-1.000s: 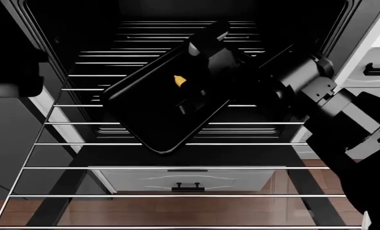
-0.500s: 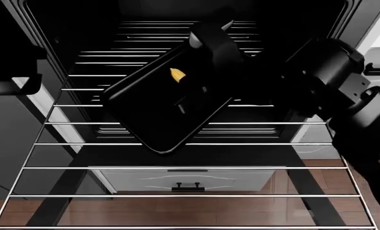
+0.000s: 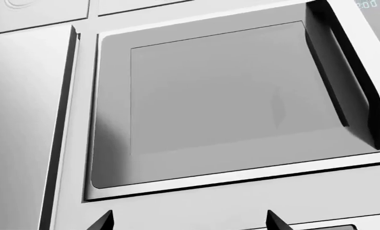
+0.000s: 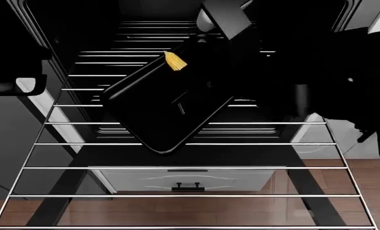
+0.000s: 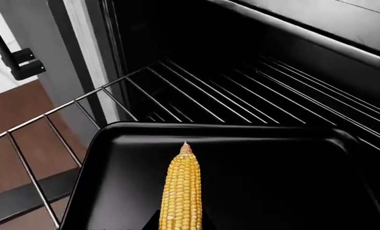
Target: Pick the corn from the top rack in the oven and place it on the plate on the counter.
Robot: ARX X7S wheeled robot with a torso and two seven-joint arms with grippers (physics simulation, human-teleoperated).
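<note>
The corn (image 5: pixel 182 189) is a yellow cob, tip pointing away, held between the dark fingers of my right gripper (image 5: pixel 181 225) over the black baking tray (image 5: pixel 273 187). In the head view the corn (image 4: pixel 174 61) shows above the tray's far end (image 4: pixel 158 110), with the right gripper (image 4: pixel 188 57) reaching down from the upper right. The tray lies on the pulled-out top rack (image 4: pixel 177 167) of the oven (image 4: pixel 62 33). My left gripper (image 3: pixel 190 223) is open and empty, facing a grey panel. The plate and the counter are out of view.
The oven's dark interior holds further wire racks (image 5: pixel 254 91) behind the tray. A white drawer with a black handle (image 4: pixel 187 185) and the brown floor show below the rack. My left arm (image 4: pixel 11 72) hangs at the oven's left side. A grey appliance front (image 3: pixel 222 91) fills the left wrist view.
My right gripper has risen with the corn, which has moved up and towards the tray's far end in the head view. The right arm has swung upward and to the right. The tray has stayed put.
</note>
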